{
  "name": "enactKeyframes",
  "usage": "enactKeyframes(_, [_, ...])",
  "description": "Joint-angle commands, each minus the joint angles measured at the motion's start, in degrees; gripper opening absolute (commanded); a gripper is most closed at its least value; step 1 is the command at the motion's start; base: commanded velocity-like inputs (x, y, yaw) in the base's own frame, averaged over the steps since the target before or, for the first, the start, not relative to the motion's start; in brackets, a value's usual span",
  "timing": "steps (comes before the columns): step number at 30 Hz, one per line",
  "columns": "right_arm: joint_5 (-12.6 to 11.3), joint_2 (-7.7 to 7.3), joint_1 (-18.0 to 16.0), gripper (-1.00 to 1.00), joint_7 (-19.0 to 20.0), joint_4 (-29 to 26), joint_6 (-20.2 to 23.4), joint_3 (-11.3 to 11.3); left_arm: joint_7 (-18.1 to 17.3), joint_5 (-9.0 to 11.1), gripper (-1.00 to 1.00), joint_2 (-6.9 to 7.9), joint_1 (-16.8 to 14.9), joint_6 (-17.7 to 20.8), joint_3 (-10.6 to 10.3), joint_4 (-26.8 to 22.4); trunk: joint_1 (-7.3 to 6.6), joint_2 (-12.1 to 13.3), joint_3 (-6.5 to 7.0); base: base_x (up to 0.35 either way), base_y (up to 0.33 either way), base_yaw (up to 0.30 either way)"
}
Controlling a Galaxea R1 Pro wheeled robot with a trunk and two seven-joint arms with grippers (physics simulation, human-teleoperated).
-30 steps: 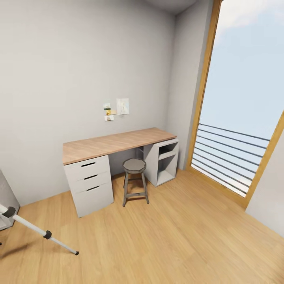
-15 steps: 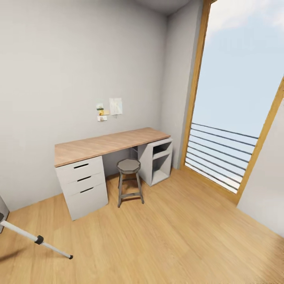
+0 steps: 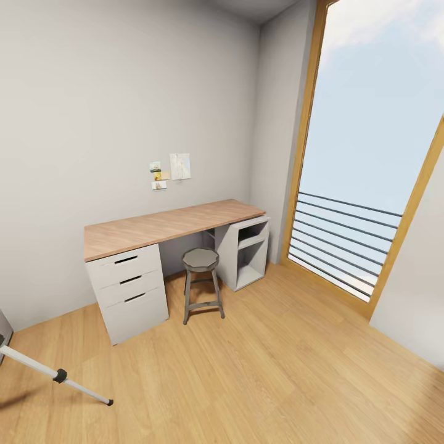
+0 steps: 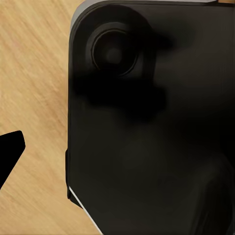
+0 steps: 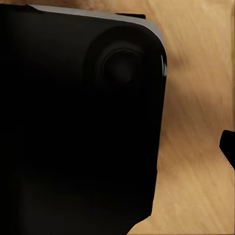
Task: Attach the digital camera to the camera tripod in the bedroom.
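Each wrist view looks past a large black body of the robot [image 4: 152,127] down to the wood plank floor [image 4: 34,73]; a small black tip at the edge of the left wrist view may be part of the left claw [image 4: 10,152], and a similar tip in the right wrist view may belong to the right claw [image 5: 228,147], but whether either claw is wide or narrow cannot be told, and nothing is seen held in them. Going outward, the head view shows the bedroom: a wood-topped bench [image 3: 166,225] with three white drawers [image 3: 129,280] against the light grey wall [image 3: 123,92], a round stool [image 3: 201,280] in front of it, some small notes [image 3: 169,169] pinned above, and a tall window with a railing [image 3: 351,240]. At the low left edge of the head view, one silver-white leg of the camera tripod [image 3: 55,373] reaches across the floor, with its black foot on the planks; the tripod head is outside the picture. The digital camera cannot be found, so its place is unknown from here. As a judgement, the task is at an early stage: the robot is in the right room, but finding the camera, taking it and fixing it on the tripod all seem left to do.
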Motion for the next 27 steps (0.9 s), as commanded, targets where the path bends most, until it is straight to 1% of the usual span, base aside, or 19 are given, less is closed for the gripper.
enactKeyframes(1, [0.02, -0.03, -0.01, 1.00, -0.03, -0.03, -0.52, 0.16, 0.02, 0.39, 1.00, 0.01, 0.03, -0.08, 0.09, -0.08, 0.00, -0.02, -0.04, 0.000, 0.000, -0.001])
enactKeyframes(4, [-0.10, -0.02, -0.01, 1.00, -0.04, -0.08, -1.26, 0.10, 0.07, 0.57, 1.00, 0.04, 0.03, -0.10, 0.08, -0.08, 0.00, -0.02, -0.04, 0.000, 0.000, 0.000])
enactKeyframes(8, [-0.03, -0.04, -0.01, 1.00, -0.04, -0.58, -1.71, 0.01, 0.26, 3.49, 1.00, 0.06, 0.03, -0.12, -0.06, -1.60, 0.00, -0.02, -0.04, 0.000, 0.000, 0.000])
enactKeyframes(10, [0.10, -0.11, -0.01, 1.00, 0.09, -3.64, -1.47, 0.00, 0.45, 5.51, 1.00, 0.08, 0.03, 0.30, -0.11, -5.97, 0.00, -0.02, -0.04, 0.000, 0.000, 0.000])
enactKeyframes(11, [0.09, -0.14, -0.01, 1.00, 0.12, -8.31, -0.48, 0.02, 0.52, 7.18, 1.00, 0.17, 0.03, 1.72, -0.13, -10.92, 0.00, -0.02, -0.04, 0.000, 0.000, 0.000])
enactKeyframes(12, [0.04, -0.16, -0.01, 1.00, 0.12, -11.24, 0.43, 0.02, 0.55, 8.17, 1.00, 0.26, 0.03, 2.94, -0.13, -13.85, 0.00, -0.02, -0.04, 0.000, 0.000, 0.000])
enactKeyframes(13, [-0.06, -0.14, -0.08, 1.00, -0.18, -17.59, 3.58, -0.05, 0.57, 10.38, 1.00, 0.51, -0.02, 7.14, -0.16, -20.27, 0.00, -0.02, -0.04, 0.000, 0.000, 0.000])
enactKeyframes(14, [-0.09, -0.13, -0.13, 1.00, -0.38, -20.32, 5.18, -0.10, 0.57, 11.34, 1.00, 0.61, -0.05, 9.24, -0.16, -23.09, 0.00, -0.02, -0.04, 0.000, 0.000, 0.000])
enactKeyframes(15, [-0.14, -0.12, -0.49, 1.00, -1.04, -25.46, 8.97, -0.26, 0.63, 13.25, 1.00, 0.78, -0.14, 14.24, -0.16, -28.77, 0.00, -0.02, -0.04, 0.000, 0.000, 0.000])
enactKeyframes(16, [-0.18, -0.12, -1.11, 1.00, -1.60, -27.99, 11.39, -0.34, 0.65, 14.29, 1.00, 0.85, -0.23, 17.44, -0.16, -31.97, 0.00, -0.02, -0.04, 0.000, 0.000, 0.000])
enactKeyframes(17, [-0.24, -0.12, -3.19, 1.00, -2.98, -33.13, 16.97, -0.49, 0.69, 16.62, 1.00, 0.98, -0.49, 25.04, -0.16, -39.18, 0.00, -0.02, -0.04, 0.000, 0.000, 0.000])
enactKeyframes(18, [-0.24, -0.11, -4.22, 1.00, -3.46, -34.20, 18.53, -0.53, 0.70, 17.27, 1.00, 0.99, -0.77, 27.31, -0.16, -41.10, 0.00, -0.02, -0.04, 0.000, 0.000, 0.000])
enactKeyframes(19, [-0.27, -0.08, -6.64, 1.00, -4.50, -35.57, 20.84, -0.57, 0.80, 18.38, 1.00, 0.99, -2.10, 31.13, -0.16, -44.02, 0.00, -0.02, -0.04, 0.000, 0.000, 0.000])
enactKeyframes(21, [-0.30, -0.06, -9.54, 1.00, -5.68, -35.98, 22.14, -0.60, 1.17, 19.40, 1.00, 0.89, -4.67, 33.75, -0.14, -45.76, 0.00, -0.02, -0.04, 0.000, 0.000, 0.000])
enactKeyframes(22, [-0.41, -0.05, -12.77, 1.00, -6.98, -35.25, 22.65, -0.62, 1.98, 20.41, 1.00, 0.72, -8.09, 35.56, -0.12, -46.27, 0.00, -0.02, -0.04, 0.000, 0.000, 0.000])
enactKeyframes(23, [-0.52, -0.04, -16.32, 1.00, -8.19, -33.46, 22.61, -0.64, 3.28, 21.36, 1.00, 0.48, -11.95, 36.68, -0.08, -45.23, 0.00, -0.02, -0.04, 0.000, 0.000, 0.000])
enactKeyframes(25, [-0.62, 0.00, -20.05, 1.00, -9.09, -30.86, 22.11, -0.66, 4.80, 22.34, 1.00, 0.20, -16.06, 37.25, -0.01, -42.83, 0.00, -0.02, -0.04, 0.000, 0.000, 0.000])
enactKeyframes(26, [-0.73, 0.04, -23.78, 1.00, -9.66, -27.76, 21.05, -0.68, 6.01, 23.43, 1.00, -0.10, -20.33, 37.44, 0.01, -39.47, 0.00, -0.02, -0.04, 0.000, 0.000, 0.000])
enactKeyframes(27, [-0.77, 0.08, -25.60, 1.00, -9.86, -26.16, 20.33, -0.69, 6.47, 24.00, 1.00, -0.28, -22.44, 37.37, 0.01, -37.63, 0.00, -0.02, -0.04, 0.000, 0.000, 0.000])
